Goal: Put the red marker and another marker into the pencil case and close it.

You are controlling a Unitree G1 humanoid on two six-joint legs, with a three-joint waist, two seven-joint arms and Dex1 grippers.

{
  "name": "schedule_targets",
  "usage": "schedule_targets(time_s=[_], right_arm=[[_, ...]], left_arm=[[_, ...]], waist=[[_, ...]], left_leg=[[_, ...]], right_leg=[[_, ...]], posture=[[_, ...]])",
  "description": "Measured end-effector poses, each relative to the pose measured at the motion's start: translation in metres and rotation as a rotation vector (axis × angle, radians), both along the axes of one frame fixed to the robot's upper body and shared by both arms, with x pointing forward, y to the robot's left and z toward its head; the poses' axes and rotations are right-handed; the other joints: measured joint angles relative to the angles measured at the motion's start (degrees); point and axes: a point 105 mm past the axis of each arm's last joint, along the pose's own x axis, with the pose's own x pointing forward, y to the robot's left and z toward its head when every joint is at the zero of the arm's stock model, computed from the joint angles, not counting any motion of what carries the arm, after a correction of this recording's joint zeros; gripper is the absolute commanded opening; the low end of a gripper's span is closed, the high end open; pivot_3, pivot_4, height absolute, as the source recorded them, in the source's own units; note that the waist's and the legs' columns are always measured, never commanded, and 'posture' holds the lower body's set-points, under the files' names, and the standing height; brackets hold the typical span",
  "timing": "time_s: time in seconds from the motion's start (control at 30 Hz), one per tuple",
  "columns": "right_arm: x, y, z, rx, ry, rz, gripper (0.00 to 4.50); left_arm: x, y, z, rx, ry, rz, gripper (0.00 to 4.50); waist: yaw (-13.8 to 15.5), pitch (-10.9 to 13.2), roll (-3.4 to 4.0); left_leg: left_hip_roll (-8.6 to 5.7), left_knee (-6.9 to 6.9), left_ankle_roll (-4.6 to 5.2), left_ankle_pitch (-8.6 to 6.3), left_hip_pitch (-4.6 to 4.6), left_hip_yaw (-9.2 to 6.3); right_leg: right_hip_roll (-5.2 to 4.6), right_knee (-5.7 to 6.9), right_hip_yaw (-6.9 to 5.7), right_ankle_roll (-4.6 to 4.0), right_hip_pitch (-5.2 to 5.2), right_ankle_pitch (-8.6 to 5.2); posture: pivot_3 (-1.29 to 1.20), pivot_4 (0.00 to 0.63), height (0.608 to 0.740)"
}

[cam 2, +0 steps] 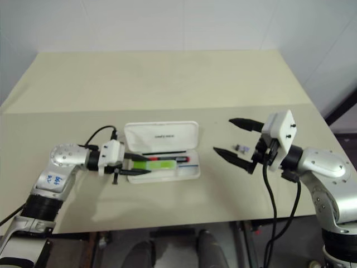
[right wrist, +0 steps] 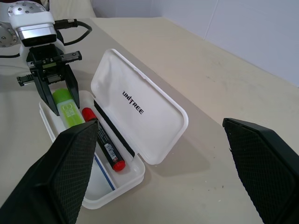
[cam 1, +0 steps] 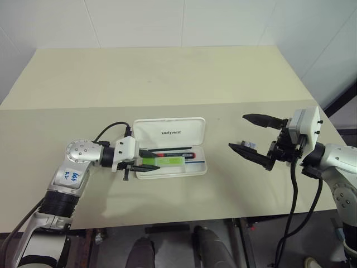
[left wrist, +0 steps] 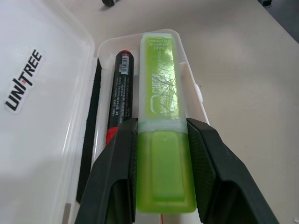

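The white pencil case (cam 1: 170,132) lies open in the middle of the table, its UNITREE lid (left wrist: 32,116) standing up at the far side. The red marker (cam 1: 174,154) rests lengthwise in the tray, black barrel with a red cap. My left gripper (cam 1: 156,160) reaches in from the case's left end and is shut on the light-green marker (left wrist: 161,102), held level over the tray beside the red marker (left wrist: 119,93). Whether the green one touches the tray floor I cannot tell. My right gripper (cam 1: 237,131) hovers open to the right of the case, holding nothing.
A small grey object (cam 2: 242,148) lies on the table under the right gripper. The beige table (cam 1: 167,78) stretches wide behind the case, and its front edge runs close below both arms. A black cable loops off the left wrist.
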Motion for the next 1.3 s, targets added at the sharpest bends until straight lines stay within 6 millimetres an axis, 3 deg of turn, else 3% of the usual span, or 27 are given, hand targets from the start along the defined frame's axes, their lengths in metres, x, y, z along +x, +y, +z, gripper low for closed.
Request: schedule_targets(time_s=[0.4,0.87,0.9,1.07,1.3], right_arm=[[0.001,0.000,0.000,0.005,-0.002,-0.010,4.50],[0.000,0.001,0.001,0.005,-0.009,-0.009,4.50],[0.000,0.001,0.002,0.006,-0.010,-0.010,4.50],[-0.001,0.003,0.003,0.008,-0.018,-0.008,4.50],[-0.001,0.003,0.002,0.016,-0.018,-0.007,4.50]], left_arm=[[-0.008,-0.001,-0.012,0.022,0.056,-0.008,1.04],[-0.002,-0.004,-0.012,0.032,0.049,0.001,1.04],[0.000,-0.004,-0.013,0.039,0.054,0.007,1.77],[0.008,-0.005,-0.013,0.048,0.024,0.026,3.34],[0.007,-0.008,-0.010,0.037,0.031,0.012,3.34]], waist=[[0.0,0.0,0.00],[0.1,0.0,0.00],[0.1,0.0,0.00],[0.3,0.0,0.00],[0.6,0.0,0.01]], left_leg=[[0.00,0.01,0.01,0.00,0.01,0.00],[0.00,0.05,0.00,0.00,0.03,0.00],[0.00,0.06,0.00,0.00,0.03,0.00],[0.00,0.04,0.01,0.00,0.03,0.00],[0.00,0.03,0.07,-0.04,0.03,0.00]], right_leg=[[0.00,0.03,0.00,0.00,0.00,0.00],[0.00,0.07,0.00,0.00,0.01,0.00],[0.00,0.08,0.00,0.00,0.01,0.00],[0.00,0.07,0.00,0.01,0.01,0.00],[0.01,0.09,0.00,0.31,0.00,0.13]], posture=[[0.00,0.150,0.740],[0.00,0.150,0.740],[0.00,0.150,0.740],[0.00,0.150,0.740],[0.00,0.150,0.740]])
